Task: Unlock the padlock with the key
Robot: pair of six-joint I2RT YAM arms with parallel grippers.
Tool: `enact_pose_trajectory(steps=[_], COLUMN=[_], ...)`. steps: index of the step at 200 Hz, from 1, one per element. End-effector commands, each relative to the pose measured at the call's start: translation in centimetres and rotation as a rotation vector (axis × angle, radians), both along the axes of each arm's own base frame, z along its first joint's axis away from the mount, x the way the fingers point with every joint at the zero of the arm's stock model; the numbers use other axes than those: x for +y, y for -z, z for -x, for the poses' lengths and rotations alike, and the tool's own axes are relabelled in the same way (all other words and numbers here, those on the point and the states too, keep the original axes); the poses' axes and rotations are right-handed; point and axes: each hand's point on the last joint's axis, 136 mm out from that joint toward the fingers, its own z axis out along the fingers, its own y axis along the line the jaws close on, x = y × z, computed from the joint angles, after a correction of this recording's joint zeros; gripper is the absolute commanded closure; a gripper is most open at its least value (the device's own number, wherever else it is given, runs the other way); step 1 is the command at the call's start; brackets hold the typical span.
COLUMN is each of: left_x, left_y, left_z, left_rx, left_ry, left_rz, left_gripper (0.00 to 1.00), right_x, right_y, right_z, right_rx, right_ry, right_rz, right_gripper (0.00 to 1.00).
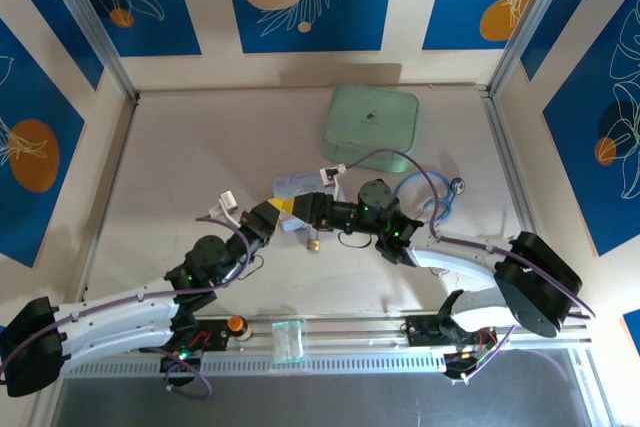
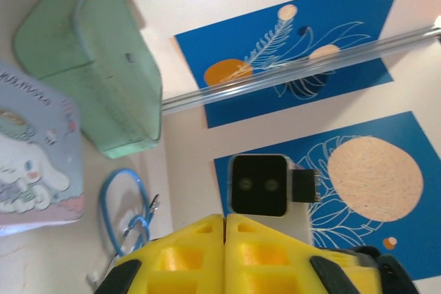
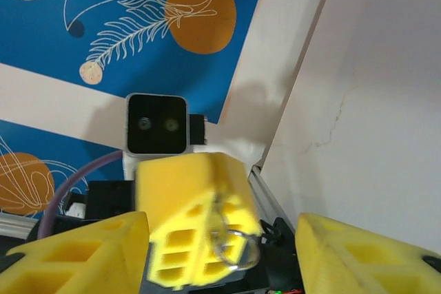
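At left, left arm [image 1: 120, 312]: reached from the near-left corner toward the middle of the desk [image 1: 190, 157].
Knob [image 1: 236, 324]: orange, on the near rail [image 1: 350, 332], beside the left arm.
Left gripper [image 2: 224, 239]: closed, its yellow fingers [image 2: 186, 259] pressed flat together and pinching the key at their seam.
Key [image 3: 231, 247]: silvery and blurred, with a ring hanging at the left gripper's fingertips, apart from the padlock.
Tin [image 2: 34, 163]: pastel with a cartoon lid, flat on the desk just behind the meeting grippers.
Clear block [image 1: 288, 338]: on the near rail, between the two arm bases.
Padlock [image 1: 313, 244]: brass, lying on the bare desk just in front of the grippers and touched by neither; too small to tell how its shackle stood.
Right gripper [image 3: 222, 225]: open and holding nothing, its yellow pads [image 3: 76, 256] spread to either side of the left gripper's tip.
Box [image 1: 372, 119]: pale green with rounded corners, at the far side of the desk, well apart from the padlock.
Cord [image 1: 428, 195]: a blue loop on the desk, right of the tin and near the right arm [image 1: 480, 257].
Right arm: came in from the near-right corner, pointing left.
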Motion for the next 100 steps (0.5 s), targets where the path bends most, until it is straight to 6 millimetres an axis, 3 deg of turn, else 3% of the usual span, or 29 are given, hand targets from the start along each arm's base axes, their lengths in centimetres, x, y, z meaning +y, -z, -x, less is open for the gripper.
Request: enact_pose_trajectory(steps=[1, 31, 52, 100], left_x=[0.3, 0.4, 0.6, 0.3], left_y=[-3.8, -3.4, -3.2, -3.0], left_z=[0.5, 0.5, 0.4, 0.3], left_rx=[-0.11, -0.093, -0.089, -0.079], left_ry=[0.006, 0.004, -0.007, -0.004], left_rz=[0.07, 0.074, 0.079, 0.078], left_gripper=[1.0, 1.0, 1.0, 1.0], right_x=[0.5, 0.4, 0.6, 0.1], right_y=[-2.5, -2.7, -2.7, -2.2], right_z=[0.8, 1.1, 1.4, 1.0], right_rx=[-0.035, -0.054, -0.048, -0.042], right_ry=[-0.04, -0.041, -0.059, -0.034], right_rz=[-0.086, -0.09, -0.09, -0.091], right_gripper=[0.46, 0.58, 0.6, 0.75])
